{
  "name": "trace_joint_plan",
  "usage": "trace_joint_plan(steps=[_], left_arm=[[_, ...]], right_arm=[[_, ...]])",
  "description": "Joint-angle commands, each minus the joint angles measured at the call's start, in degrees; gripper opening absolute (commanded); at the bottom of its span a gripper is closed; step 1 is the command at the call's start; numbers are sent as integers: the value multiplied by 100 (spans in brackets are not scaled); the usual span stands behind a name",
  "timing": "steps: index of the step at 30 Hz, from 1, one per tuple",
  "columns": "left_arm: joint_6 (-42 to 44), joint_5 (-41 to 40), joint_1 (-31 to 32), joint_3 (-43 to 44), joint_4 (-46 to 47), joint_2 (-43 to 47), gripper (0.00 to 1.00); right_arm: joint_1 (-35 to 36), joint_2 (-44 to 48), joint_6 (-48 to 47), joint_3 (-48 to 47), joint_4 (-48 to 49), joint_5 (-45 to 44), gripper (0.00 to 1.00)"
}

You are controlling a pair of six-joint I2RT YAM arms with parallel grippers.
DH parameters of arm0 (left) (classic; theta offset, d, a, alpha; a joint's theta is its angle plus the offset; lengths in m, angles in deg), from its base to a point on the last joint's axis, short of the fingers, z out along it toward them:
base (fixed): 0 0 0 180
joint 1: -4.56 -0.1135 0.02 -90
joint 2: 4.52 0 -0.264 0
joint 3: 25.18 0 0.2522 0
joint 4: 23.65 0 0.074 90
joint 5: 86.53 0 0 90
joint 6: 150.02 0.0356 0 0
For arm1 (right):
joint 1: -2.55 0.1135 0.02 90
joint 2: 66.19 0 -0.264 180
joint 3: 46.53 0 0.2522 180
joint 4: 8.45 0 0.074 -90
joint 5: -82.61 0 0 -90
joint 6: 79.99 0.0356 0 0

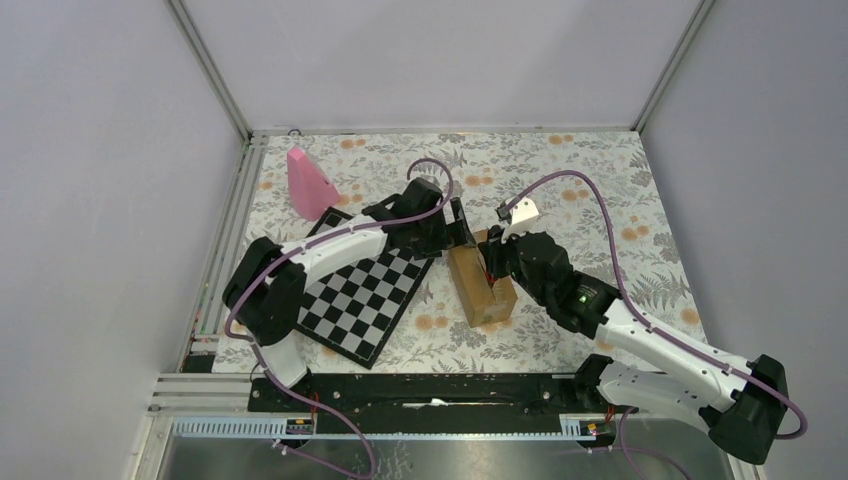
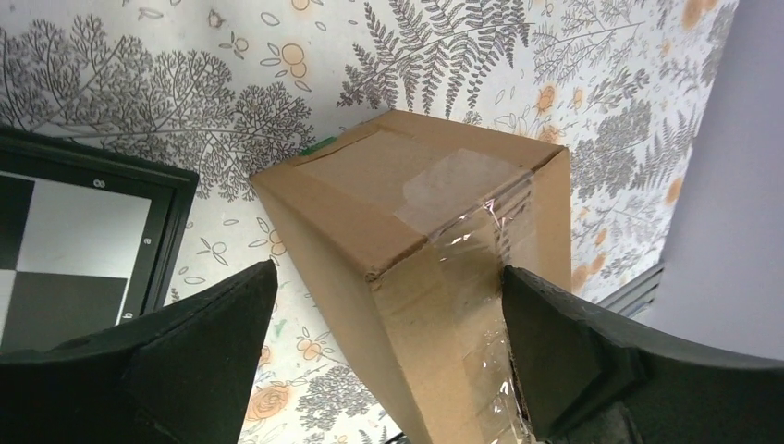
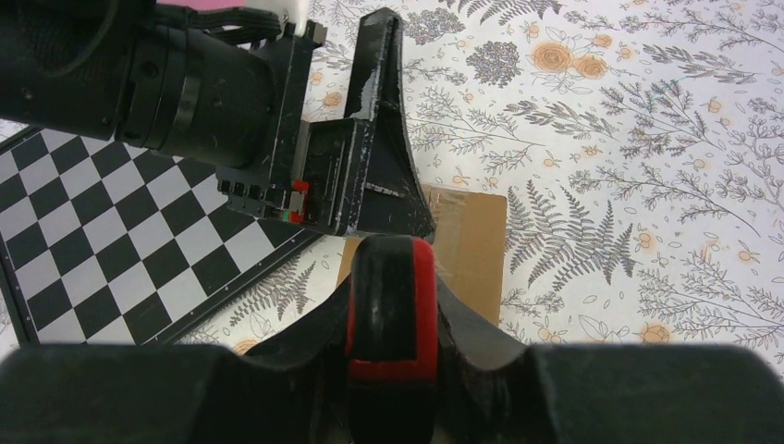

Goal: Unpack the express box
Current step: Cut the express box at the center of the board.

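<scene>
From above, the small brown cardboard express box (image 1: 482,295) lies near the middle of the floral-printed bench (image 1: 600,200), just right of the black-framed chessboard (image 1: 360,290), with both arms reaching over it. The left wrist shows the left pincer (image 2: 388,270) spread wide astride the box's taped corner, where glossy clear tape (image 2: 481,240) wrinkles over matte card. The right wrist shows the right pincer (image 3: 396,319) clamped on a red-and-black tool (image 3: 388,277), probably a cutter. The step appears to be opening the seam. The next move calls for steadying the box and slitting the tape.
</scene>
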Motion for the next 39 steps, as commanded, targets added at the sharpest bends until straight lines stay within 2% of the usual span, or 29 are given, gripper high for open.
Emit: trace_joint_plan(steps=[1, 5, 13, 16, 20, 29, 39], left_arm=[[729, -167, -41, 447, -561, -245, 99], [505, -227, -73, 188, -342, -245, 97], [-789, -314, -111, -820, 730, 115, 70], [-1204, -557, -111, -1112, 911, 294, 65], [-1469, -917, -103, -1296, 898, 494, 60], [-2129, -1450, -49, -1489, 926, 757, 33], [-2679, -1941, 21, -1405, 773, 731, 16]], right_arm=[[84, -65, -4, 25, 171, 184, 0], [78, -74, 25, 25, 181, 189, 0], [83, -69, 138, 14, 132, 160, 0], [83, -56, 122, -17, 96, 116, 0], [83, -119, 121, -105, 48, 88, 0], [91, -203, 335, -222, -10, 109, 0], [123, -117, 446, -319, -50, -27, 0]])
